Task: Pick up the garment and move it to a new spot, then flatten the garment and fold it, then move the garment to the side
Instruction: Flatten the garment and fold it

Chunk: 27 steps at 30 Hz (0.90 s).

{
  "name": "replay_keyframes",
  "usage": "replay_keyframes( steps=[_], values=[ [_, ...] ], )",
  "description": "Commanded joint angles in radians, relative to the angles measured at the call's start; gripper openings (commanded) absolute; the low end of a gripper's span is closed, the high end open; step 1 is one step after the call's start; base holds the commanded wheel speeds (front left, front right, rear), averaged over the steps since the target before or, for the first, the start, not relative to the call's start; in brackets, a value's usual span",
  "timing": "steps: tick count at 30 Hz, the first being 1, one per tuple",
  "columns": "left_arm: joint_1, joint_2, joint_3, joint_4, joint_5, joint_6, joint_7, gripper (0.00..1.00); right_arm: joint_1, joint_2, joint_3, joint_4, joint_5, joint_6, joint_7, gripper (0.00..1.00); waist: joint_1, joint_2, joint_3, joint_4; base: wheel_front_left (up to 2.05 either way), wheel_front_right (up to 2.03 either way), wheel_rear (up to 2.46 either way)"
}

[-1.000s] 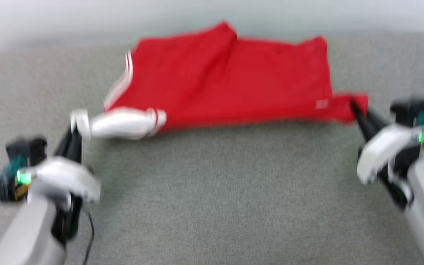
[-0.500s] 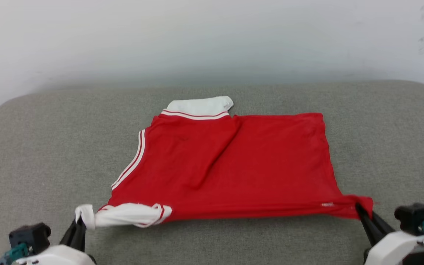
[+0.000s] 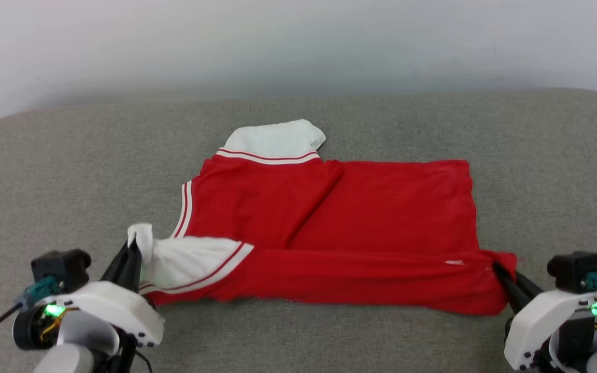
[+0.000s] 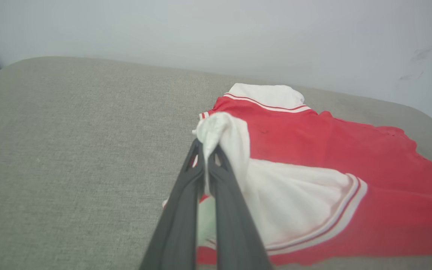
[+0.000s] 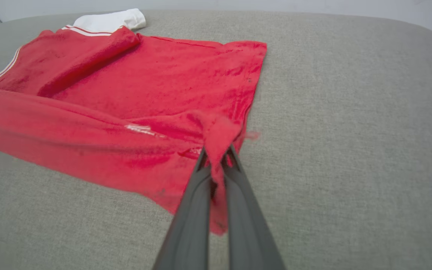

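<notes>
- Your left gripper (image 3: 131, 248) has its fingers pressed together on a bunched tip of the near white sleeve (image 3: 195, 259); your right gripper (image 3: 498, 269) is likewise clamped on the near hem corner (image 3: 506, 259) of the red jersey (image 3: 381, 207).
- Half a second ago that near edge was drawn out thin and taut between the two grippers, with the sleeve pulled into a narrow roll; now the sleeve hangs wider and looser, and a broad red band runs along the near side between the grippers.
- The head camera has shifted slightly between the two pictures, so don't read the whole drift as cloth moving; the change in the sleeve's shape is real.
- The jersey lies on the grey upholstered surface (image 3: 70, 171), about midway across it, plain red side up; the far white sleeve (image 3: 272, 137) pokes out at the back edge; a diagonal crease runs through the body.
- You seem to have gone from stretching flat to starting the fold; the near edge looks raised and ready to be carried over toward the far edge.
- The crease is not smoothed out, so folding now may trap it; keep both grippers level so the band lands square.
</notes>
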Motion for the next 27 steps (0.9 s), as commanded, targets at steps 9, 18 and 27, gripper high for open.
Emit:
replay_keyframes(
  steps=[9, 18, 27],
  values=[
    [-0.238, -0.054, -0.046, 0.246, -0.003, -0.095, 0.01, 0.0, -0.24, -0.025, 0.083, 0.234, 0.058, -0.001, -0.056, 0.0, 0.0, 0.0, 0.125, -0.026, 0.0, 0.0, 0.0],
    [-0.331, -0.104, -0.089, 0.469, -0.04, -0.167, 0.072, 0.86, -0.365, -0.035, 0.208, 0.464, 0.103, -0.002, -0.112, 0.38, 0.0, 0.0, 0.166, -0.029, 0.0, 0.0, 0.0],
    [-0.332, -0.128, -0.069, 0.567, -0.063, -0.187, 0.002, 1.0, -0.344, -0.057, 0.237, 0.518, 0.12, -0.002, -0.297, 1.0, 0.0, 0.0, 0.095, -0.016, 0.0, 0.0, 0.0]
  ],
)
